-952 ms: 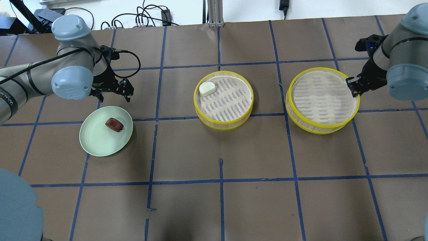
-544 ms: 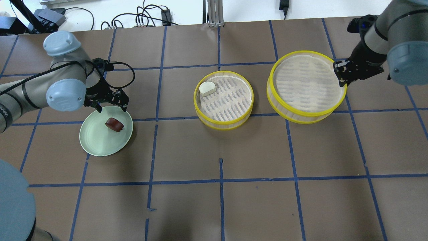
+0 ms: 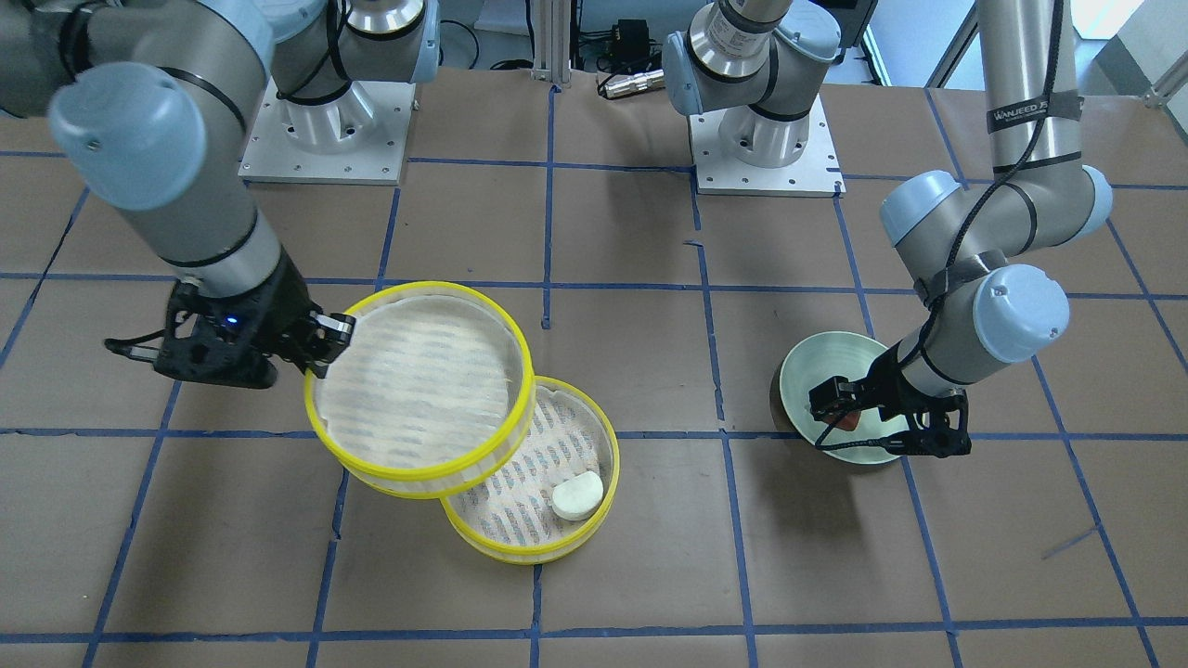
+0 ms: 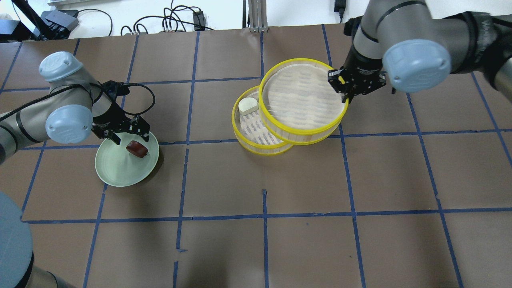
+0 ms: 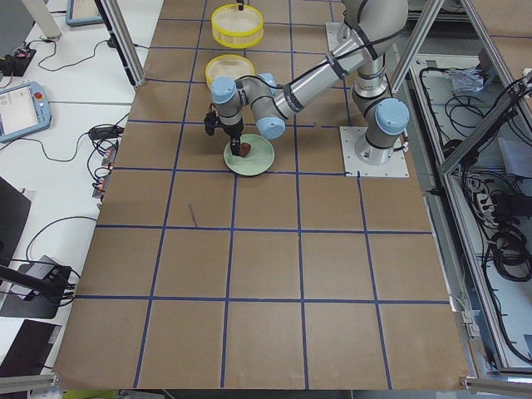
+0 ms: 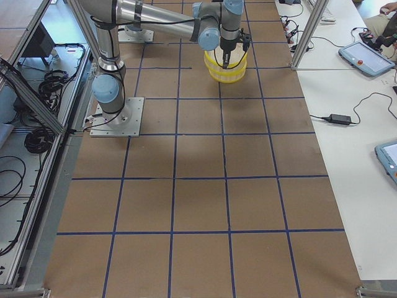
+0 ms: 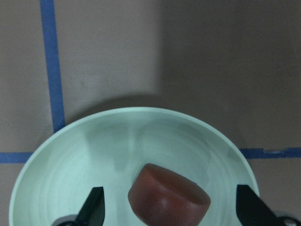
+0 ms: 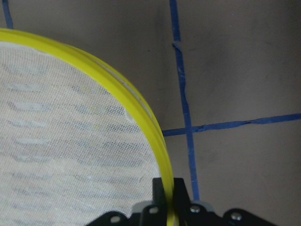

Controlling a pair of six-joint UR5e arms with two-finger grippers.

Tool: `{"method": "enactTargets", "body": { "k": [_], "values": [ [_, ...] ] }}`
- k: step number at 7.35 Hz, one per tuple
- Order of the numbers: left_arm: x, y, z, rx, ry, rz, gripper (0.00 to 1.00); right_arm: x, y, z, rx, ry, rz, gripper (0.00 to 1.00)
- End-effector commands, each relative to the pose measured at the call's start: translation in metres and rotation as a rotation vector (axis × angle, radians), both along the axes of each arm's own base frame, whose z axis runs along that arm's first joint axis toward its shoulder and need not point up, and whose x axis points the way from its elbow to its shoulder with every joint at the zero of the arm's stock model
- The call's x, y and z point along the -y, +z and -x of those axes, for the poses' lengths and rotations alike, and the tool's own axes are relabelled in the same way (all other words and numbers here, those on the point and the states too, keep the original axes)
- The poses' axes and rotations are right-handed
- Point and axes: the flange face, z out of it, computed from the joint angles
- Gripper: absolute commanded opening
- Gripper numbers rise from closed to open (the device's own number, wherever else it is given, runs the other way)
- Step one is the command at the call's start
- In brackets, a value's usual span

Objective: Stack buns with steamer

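Observation:
The dark reddish-brown bun (image 4: pixel 137 149) lies on the pale green plate (image 4: pixel 116 168). My left gripper (image 4: pixel 130 138) is open and low over the plate, one finger on each side of the bun without touching it; the left wrist view shows the bun (image 7: pixel 168 197) between the fingers (image 7: pixel 94 207). My right gripper (image 4: pixel 343 91) is shut on the yellow rim of one steamer tier (image 4: pixel 300 100) and holds it in the air, partly over the other tier (image 4: pixel 250 128). The white bun (image 4: pixel 248 106) sits in that lower tier, uncovered at its far left.
The brown table is marked with blue tape lines (image 4: pixel 264 216). Cables (image 4: pixel 176 20) lie beyond its far edge. The arm bases (image 3: pixel 320 130) stand at the robot's side. The held tier (image 3: pixel 418 380) hangs above the lower one (image 3: pixel 557 464) in the front view.
My right gripper has carried the steamer tier up and to the left until it overlaps the other tier. My left gripper has come down toward the dark bun.

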Motion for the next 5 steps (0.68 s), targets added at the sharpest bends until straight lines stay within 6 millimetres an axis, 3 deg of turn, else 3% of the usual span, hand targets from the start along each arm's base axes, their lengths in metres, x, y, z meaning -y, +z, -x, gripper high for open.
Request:
{"method": "enactTargets", "body": {
  "k": [1, 4, 5],
  "values": [
    [-0.0018, -0.0019, 0.0066, -0.003, 0.018, -0.006, 0.98, 0.0025, -0.0329, -0.0550, -0.078, -0.009, -0.031, 0.05],
    [-0.0022, -0.0104, 0.0108, -0.004, 0.015, -0.022, 0.93, 0.0091, -0.0315, -0.0594, -0.057, -0.036, 0.021, 0.05],
    [-0.0002, -0.0117, 0.0097, 0.001, 0.014, -0.022, 0.68, 0.0106, -0.0343, -0.0608, -0.055, -0.035, 0.024, 0.05]
  ]
}}
